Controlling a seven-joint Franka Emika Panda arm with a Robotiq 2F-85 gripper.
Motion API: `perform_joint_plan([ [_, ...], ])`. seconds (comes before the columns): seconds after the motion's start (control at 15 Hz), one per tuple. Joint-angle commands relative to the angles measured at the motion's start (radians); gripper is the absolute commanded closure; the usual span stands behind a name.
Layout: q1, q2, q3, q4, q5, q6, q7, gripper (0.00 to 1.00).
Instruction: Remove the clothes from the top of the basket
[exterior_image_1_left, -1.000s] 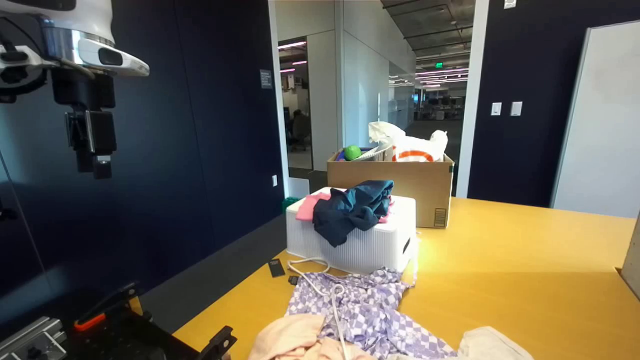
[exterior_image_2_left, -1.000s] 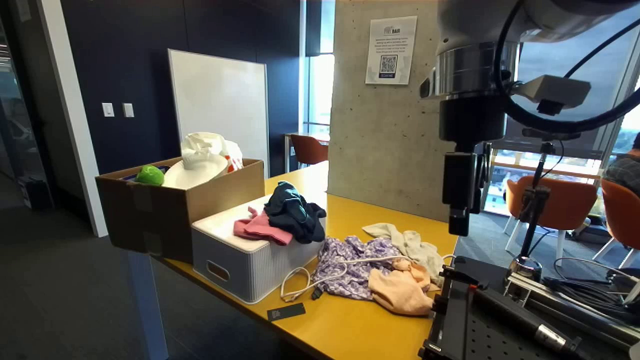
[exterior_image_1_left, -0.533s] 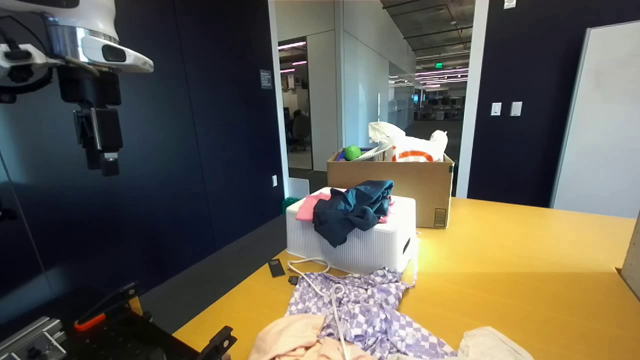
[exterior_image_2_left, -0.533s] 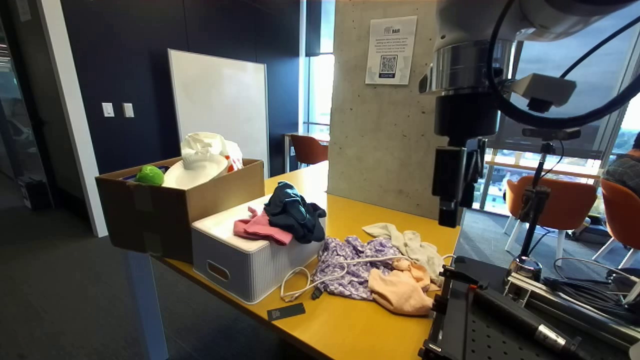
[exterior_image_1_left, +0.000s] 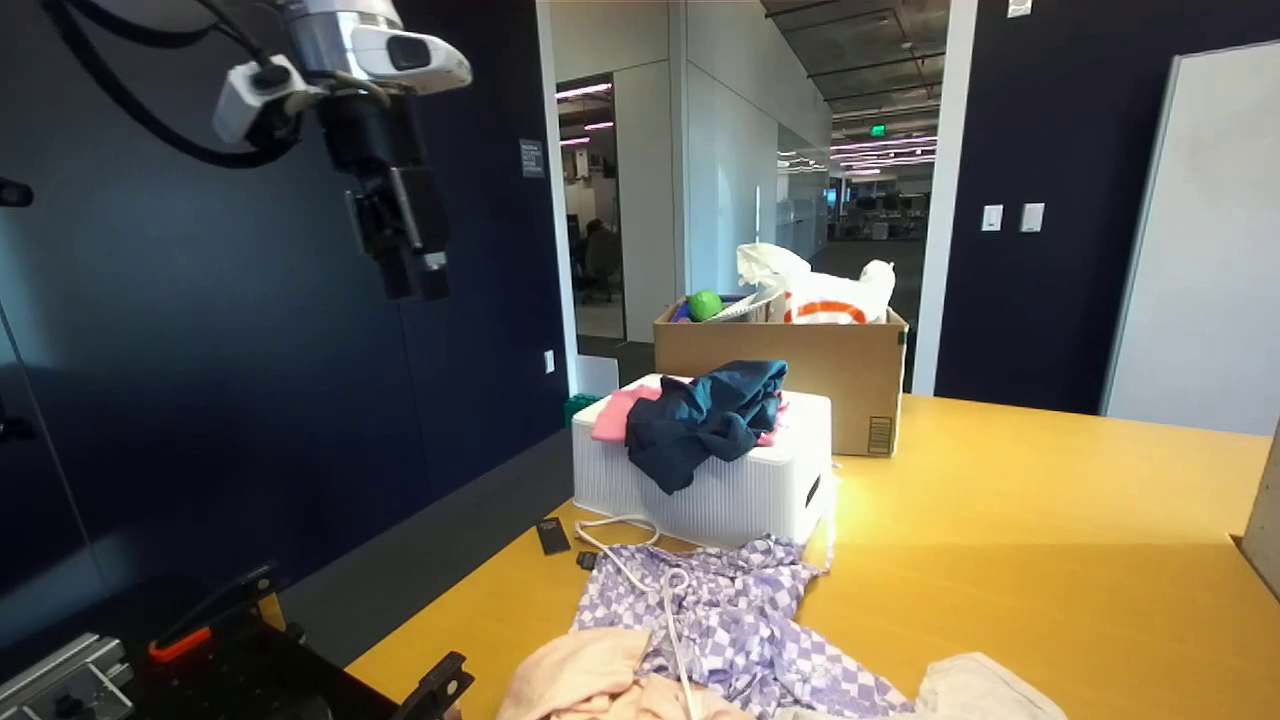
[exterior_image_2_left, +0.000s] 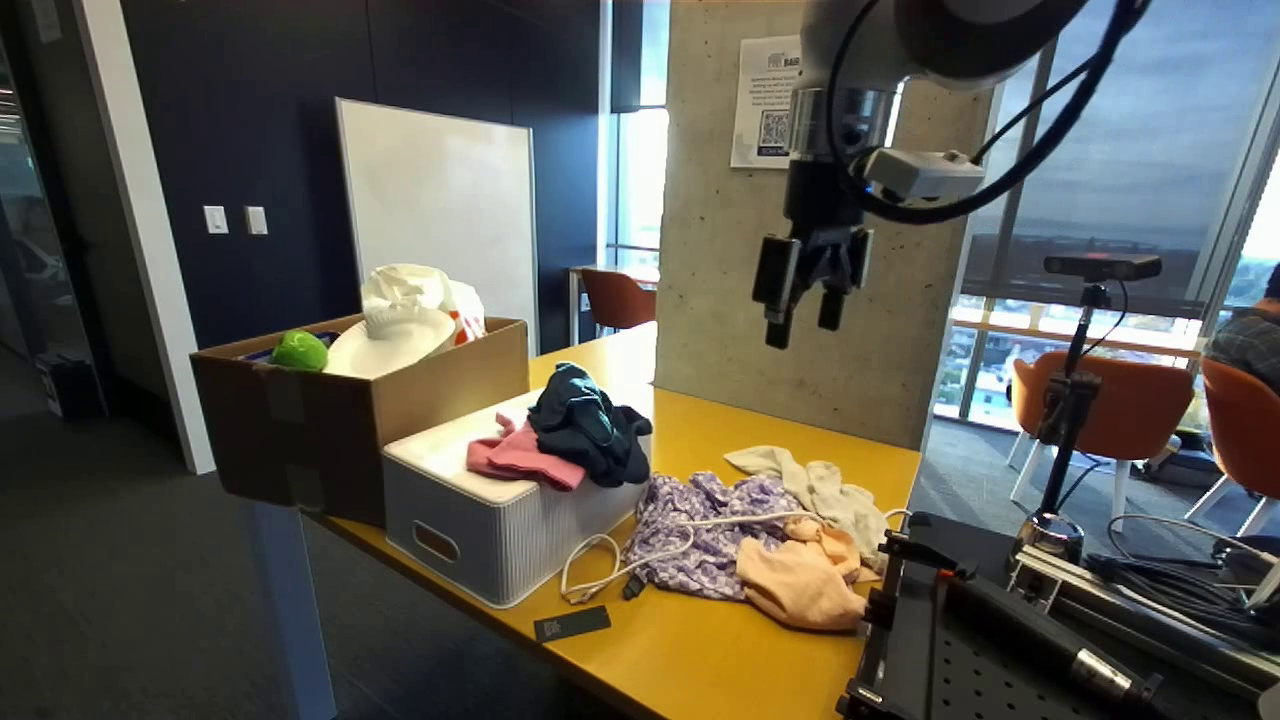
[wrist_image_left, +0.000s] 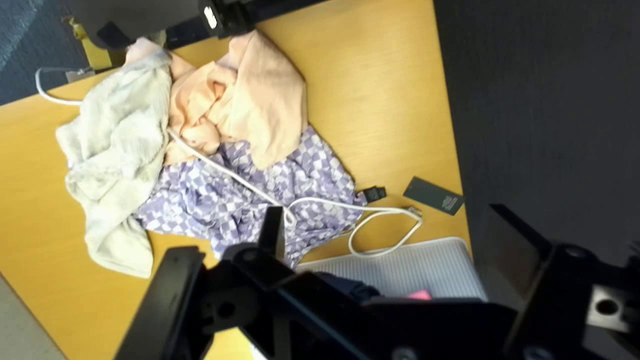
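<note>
A gripper (exterior_image_2_left: 804, 328) hangs higher than the white basket (exterior_image_2_left: 520, 540) and well apart from it, its jaws spread. On top of the basket, a navy garment (exterior_image_1_left: 705, 415) lies bunched over a pink cloth (exterior_image_1_left: 618, 412), draping past the edge. Just beside the basket lies a purple checkered garment (wrist_image_left: 235, 205).

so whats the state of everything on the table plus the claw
claw: open, holding nothing
basket: flat top up, lidded or upturned unclear
navy cloth: crumpled, draped over the basket's edge
pink cloth: crumpled, partly under the navy cloth
cardboard box: open, contents poking above its rim
purple checked cloth: crumpled, partly covered
peach cloth: crumpled, overlapping the purple checked cloth
cream cloth: crumpled
white cord: slack, with a loop
black card: lying flat
</note>
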Motion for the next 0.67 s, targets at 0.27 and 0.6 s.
perform_joint_plan([
  [0.27, -0.01, 0.42, -0.118, 0.463, -0.079, 0.038, -0.087, 0.0],
  [0.6, -0.038, 0.615, -0.148, 0.742, 0.043, -0.025, -0.253, 0.0],
])
